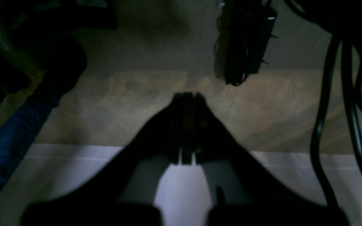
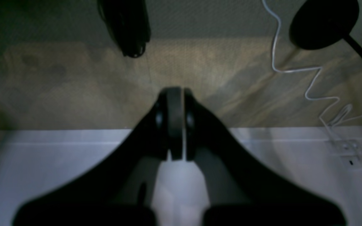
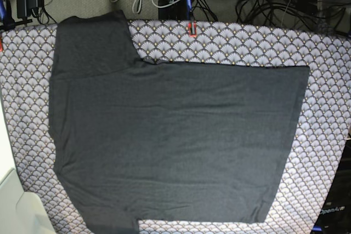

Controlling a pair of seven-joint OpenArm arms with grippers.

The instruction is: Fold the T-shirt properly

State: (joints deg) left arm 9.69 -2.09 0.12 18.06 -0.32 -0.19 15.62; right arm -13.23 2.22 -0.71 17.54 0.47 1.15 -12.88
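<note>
T-shirt (image 3: 175,141), dark charcoal grey, lies spread flat over most of the surface (image 3: 329,80), which is covered by a scallop-print tablecloth (image 3: 247,42). Its near edge reaches the bottom of the base view, its straight hem faces that view's right, and one short sleeve (image 3: 93,45) extends toward the far left corner. The tips of both arms show at the top edge of the base view. In the left wrist view the left claw (image 1: 187,95) is pressed together with nothing between its tips, hanging over a pale ledge and a carpeted floor. The right claw (image 2: 176,91) is likewise pressed together and empty in its own view. Beyond the far table edge sit tangled cables (image 3: 274,4).
</note>
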